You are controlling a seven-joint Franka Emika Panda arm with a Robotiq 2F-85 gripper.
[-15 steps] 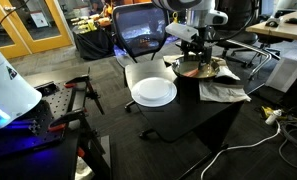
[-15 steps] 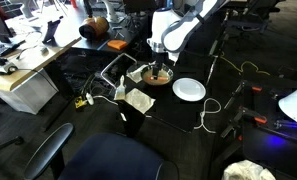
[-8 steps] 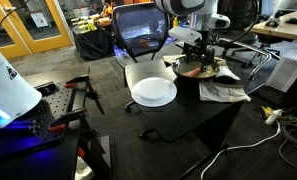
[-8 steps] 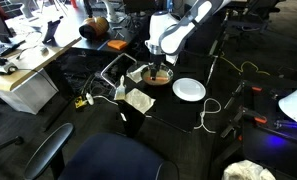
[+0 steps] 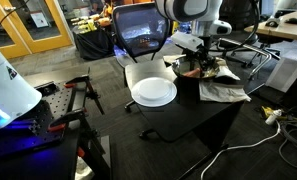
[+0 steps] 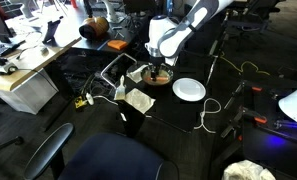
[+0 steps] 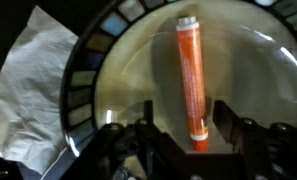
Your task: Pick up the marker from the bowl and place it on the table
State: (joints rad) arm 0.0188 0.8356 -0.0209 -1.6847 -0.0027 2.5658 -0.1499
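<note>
Marker (image 7: 191, 80), just one, lies in the single bowl (image 7: 260, 90), the hand (image 7: 188, 120) spread wide astride its end.

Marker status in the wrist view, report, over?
Gripper open, fingers either side of the marker's near end. Marker flat in bowl, not lifted. Crumpled paper beside bowl, outside the grasp.

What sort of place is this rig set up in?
Most likely an office or lab workspace. A mesh-backed office chair stands behind the black table, a light wooden desk carries clutter, and loose cables trail over the floor.
</note>
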